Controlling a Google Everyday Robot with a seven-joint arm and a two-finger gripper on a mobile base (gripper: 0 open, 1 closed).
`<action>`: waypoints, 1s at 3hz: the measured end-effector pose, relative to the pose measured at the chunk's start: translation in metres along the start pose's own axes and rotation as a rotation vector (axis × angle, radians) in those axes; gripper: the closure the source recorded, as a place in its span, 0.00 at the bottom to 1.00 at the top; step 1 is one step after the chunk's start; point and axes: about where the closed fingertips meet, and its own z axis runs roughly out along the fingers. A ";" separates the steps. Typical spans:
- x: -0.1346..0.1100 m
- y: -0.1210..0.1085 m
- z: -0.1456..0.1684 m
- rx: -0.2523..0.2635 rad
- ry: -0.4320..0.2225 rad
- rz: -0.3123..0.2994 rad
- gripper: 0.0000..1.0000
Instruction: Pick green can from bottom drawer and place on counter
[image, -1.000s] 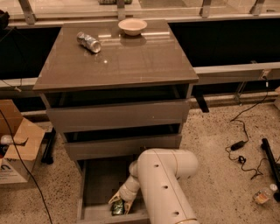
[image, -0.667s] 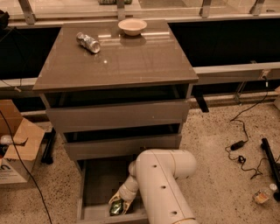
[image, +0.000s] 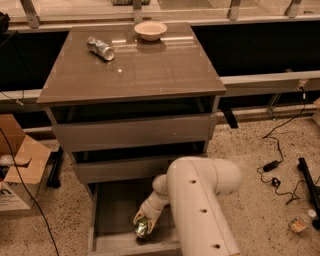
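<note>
**Green can comes up off the drawer floor**

The white arm (image: 200, 200) has shifted slightly since a second ago. The gripper (image: 144, 222), low in the open bottom drawer (image: 112, 205), has risen with it. It seems to be clamped around the green can (image: 141, 229), which sits a shade higher than before, so the lift has probably begun. The speckled floor (image: 260, 210) carries a cardboard box (image: 20, 165) and cables (image: 272, 165). The glossy counter (image: 150, 70) bears a bowl (image: 150, 30) and a silver can (image: 100, 48) towards its back.
</note>
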 end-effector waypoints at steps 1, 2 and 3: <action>0.001 0.013 -0.077 -0.122 -0.153 -0.027 1.00; 0.020 0.014 -0.155 -0.219 -0.293 -0.090 1.00; 0.060 -0.004 -0.227 -0.284 -0.399 -0.158 1.00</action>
